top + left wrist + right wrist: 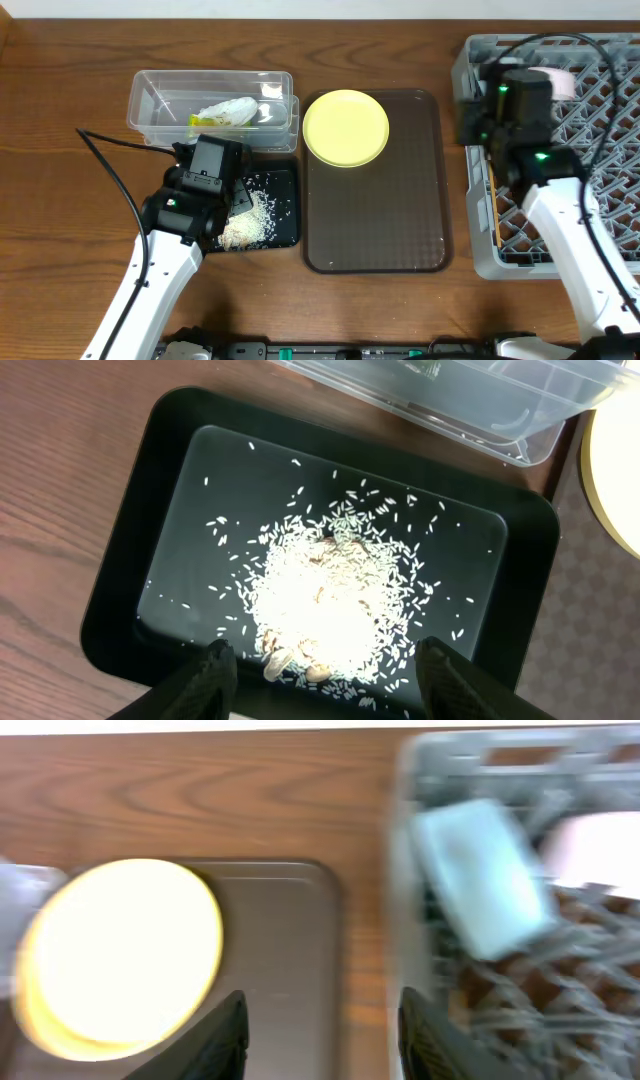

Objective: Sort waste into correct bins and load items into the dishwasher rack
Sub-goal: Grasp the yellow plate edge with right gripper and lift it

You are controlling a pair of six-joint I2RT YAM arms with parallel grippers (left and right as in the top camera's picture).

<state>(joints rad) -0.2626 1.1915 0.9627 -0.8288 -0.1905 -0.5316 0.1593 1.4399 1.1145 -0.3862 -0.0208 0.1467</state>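
A shallow black tray point(285, 190) holds a pile of loose white rice point(258, 218). My left gripper point(212, 190) hangs over it, open and empty. In the left wrist view its jaws point(325, 672) straddle the near edge of the rice pile point(335, 595) on the black tray point(130, 550). The clear tub point(165, 92) holds a green-yellow wrapper point(225, 113). A yellow plate point(345, 127) lies on the brown serving tray. My right gripper point(468, 122) is open and empty point(322, 1035) between the plate point(120, 955) and the grey rack point(590, 140). A light blue bowl point(485, 875) sits in the rack.
The brown serving tray point(380, 215) lies between the black tray and the rack. A pale pinkish-white item point(560, 82) and a thin wooden stick point(496, 215) are in the rack. The right wrist view is blurred. Bare wood table lies at the far left.
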